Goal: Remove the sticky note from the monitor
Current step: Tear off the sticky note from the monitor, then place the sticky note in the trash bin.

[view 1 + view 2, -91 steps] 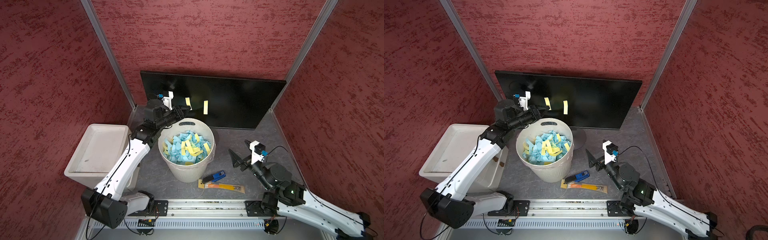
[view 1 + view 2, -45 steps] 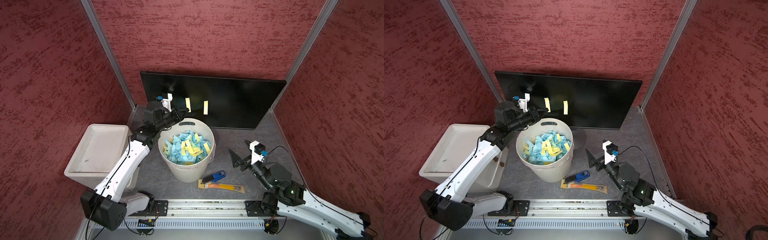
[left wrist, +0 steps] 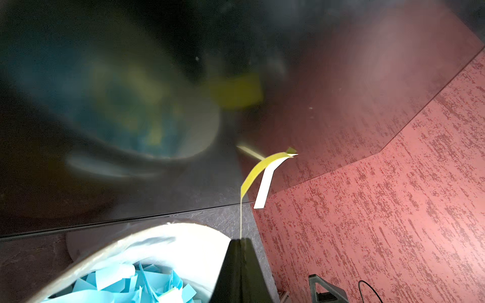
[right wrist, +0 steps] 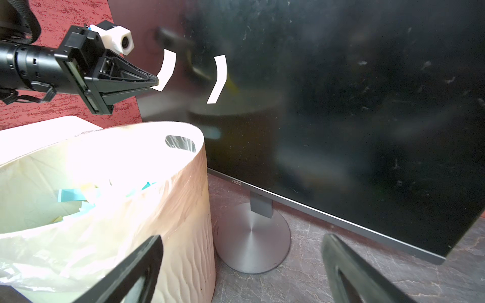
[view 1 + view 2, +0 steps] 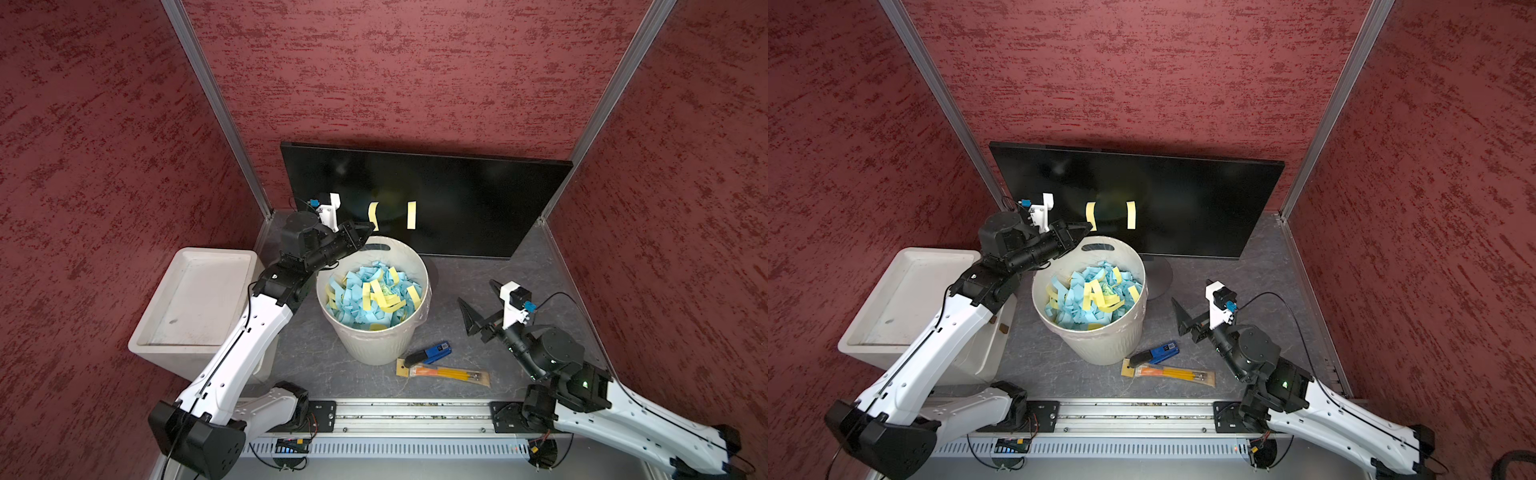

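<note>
The monitor (image 5: pixel 457 208) stands upright at the back, its black screen facing me. Two yellow sticky notes hang on it side by side. My left gripper (image 5: pixel 369 228) is shut on the lower end of the left sticky note (image 5: pixel 373 214), above the bin's far rim. That note (image 3: pixel 258 168) bows away from the glass while its upper end lies on the screen. From the right wrist the same pinch (image 4: pixel 157 81) shows on the note (image 4: pixel 167 68). The other note (image 5: pixel 411 215) hangs free. My right gripper (image 5: pixel 478 293) is open and empty, high over the table to the right of the bin.
A white bin (image 5: pixel 374 340) full of blue and yellow notes stands in front of the monitor, beside its round foot (image 4: pixel 252 236). A white tub (image 5: pixel 195 291) sits at the left. A blue tool (image 5: pixel 430 353) and a packet of orange pencils (image 5: pixel 444 374) lie near the front rail.
My left jaws have closed the last bit onto the left note's lower end, and the arm has shifted slightly. The right arm has not moved.
</note>
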`<action>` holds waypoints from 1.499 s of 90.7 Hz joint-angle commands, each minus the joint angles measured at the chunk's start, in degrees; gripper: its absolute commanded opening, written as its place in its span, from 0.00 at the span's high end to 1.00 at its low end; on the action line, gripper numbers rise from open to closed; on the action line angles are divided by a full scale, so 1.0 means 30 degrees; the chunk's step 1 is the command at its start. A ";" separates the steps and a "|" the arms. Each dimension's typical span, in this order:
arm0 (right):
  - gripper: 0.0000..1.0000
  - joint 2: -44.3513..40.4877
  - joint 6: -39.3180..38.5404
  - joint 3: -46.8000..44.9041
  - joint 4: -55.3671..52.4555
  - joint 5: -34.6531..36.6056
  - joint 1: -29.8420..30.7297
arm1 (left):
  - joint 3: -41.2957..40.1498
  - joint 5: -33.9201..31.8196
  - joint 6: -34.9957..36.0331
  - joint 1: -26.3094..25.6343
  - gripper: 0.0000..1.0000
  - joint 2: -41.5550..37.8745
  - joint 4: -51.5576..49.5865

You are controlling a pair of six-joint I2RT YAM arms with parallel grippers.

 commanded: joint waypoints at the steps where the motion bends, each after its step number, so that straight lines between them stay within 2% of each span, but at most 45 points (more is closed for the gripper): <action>1: 0.01 -0.0170 0.0128 -0.0109 0.0125 0.0255 -0.0151 | -0.0414 -0.0341 0.0314 -0.0311 1.00 -0.0669 -0.0438; 55: 0.01 -0.0026 0.0101 -0.0145 0.0211 0.0284 -0.0153 | -0.1927 -0.2535 0.2245 -0.2705 1.00 -0.3882 -0.3946; 77: 0.02 0.0005 0.0097 -0.0154 0.0233 0.0288 -0.0153 | -0.2213 -0.4425 0.3376 -0.4103 1.00 -0.4508 -0.5831; 112: 0.02 0.0064 0.0084 -0.0157 0.0242 0.0284 -0.0153 | -0.2704 -0.6425 0.3900 -0.5535 0.93 -0.4824 -0.6860; 127: 0.02 0.0064 0.0081 -0.0187 0.0264 0.0288 -0.0153 | -0.2719 -0.6603 0.3963 -0.5700 0.87 -0.4794 -0.6836; 136: 0.02 0.0090 0.0100 -0.0168 0.0271 0.0288 -0.0146 | -0.2705 -0.6609 0.4000 -0.5750 0.81 -0.4761 -0.6822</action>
